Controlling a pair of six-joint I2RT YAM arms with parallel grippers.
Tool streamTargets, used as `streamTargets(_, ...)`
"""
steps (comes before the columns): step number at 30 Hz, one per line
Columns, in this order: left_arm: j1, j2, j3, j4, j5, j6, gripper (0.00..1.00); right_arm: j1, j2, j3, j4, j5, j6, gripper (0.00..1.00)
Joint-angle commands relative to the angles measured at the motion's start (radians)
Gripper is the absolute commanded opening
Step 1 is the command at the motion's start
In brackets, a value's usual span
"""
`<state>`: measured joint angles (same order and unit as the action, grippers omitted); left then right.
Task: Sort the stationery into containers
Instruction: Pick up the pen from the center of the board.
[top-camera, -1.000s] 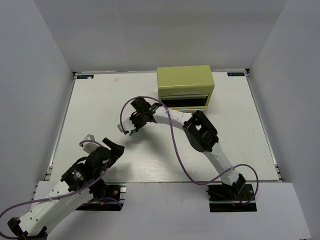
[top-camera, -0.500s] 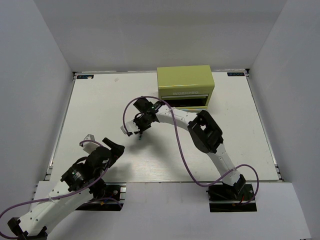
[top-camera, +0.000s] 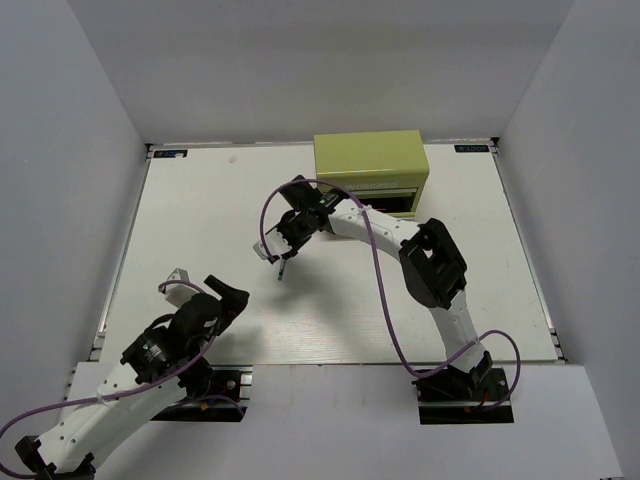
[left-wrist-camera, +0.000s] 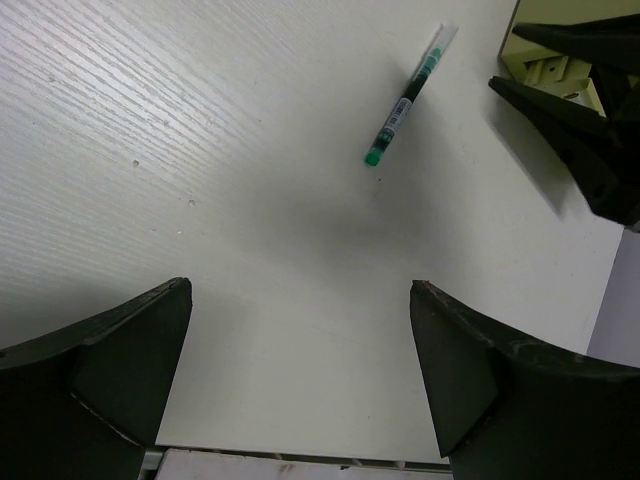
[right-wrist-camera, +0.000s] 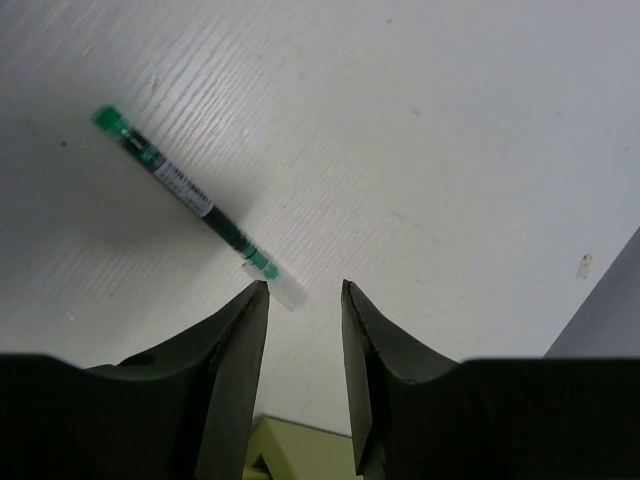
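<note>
A slim pen (right-wrist-camera: 190, 195) with a dark barrel, green ends and a clear cap lies flat on the white table. It also shows in the top view (top-camera: 282, 268) and the left wrist view (left-wrist-camera: 405, 100). My right gripper (right-wrist-camera: 305, 290) hovers just beside its clear-cap end, jaws a little apart and empty; in the top view it (top-camera: 281, 250) is left of the chest. The olive yellow-green drawer chest (top-camera: 370, 168) stands at the back, its lower drawer open. My left gripper (left-wrist-camera: 300, 290) is open and empty, low at the near left (top-camera: 228, 296). No other stationery is in view.
The right arm arches from its base at the near right across the table's middle to the pen. White walls close in the table on three sides. A corner of the chest (left-wrist-camera: 545, 65) shows in the left wrist view behind the right gripper's fingers (left-wrist-camera: 575, 120).
My right gripper has moved back and to the right, toward the chest. The pen that hung under it now lies free on the table. The left arm has not moved.
</note>
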<state>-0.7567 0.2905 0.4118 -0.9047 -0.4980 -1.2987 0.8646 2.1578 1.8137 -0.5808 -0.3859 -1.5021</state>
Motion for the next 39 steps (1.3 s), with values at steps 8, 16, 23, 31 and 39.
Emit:
streamTargets(8,-0.003,-0.027,-0.007,0.012,-0.016,-0.008,1.00,0.005,0.062,0.042,-0.174,0.004,-0.285,0.42)
streamTargets(16,-0.003,-0.036,-0.025,0.012,-0.016,-0.008,1.00,0.016,0.109,0.055,-0.188,0.010,-0.320,0.42)
streamTargets(23,-0.003,-0.036,-0.025,0.012,-0.016,-0.008,1.00,0.030,0.143,0.076,-0.186,0.012,-0.334,0.42)
streamTargets(31,-0.003,-0.036,-0.025,0.003,-0.016,-0.008,1.00,0.039,0.183,0.123,-0.318,0.022,-0.437,0.40)
streamTargets(39,-0.003,-0.045,-0.025,0.003,-0.025,-0.008,1.00,0.047,0.224,0.162,-0.525,0.064,-0.547,0.33)
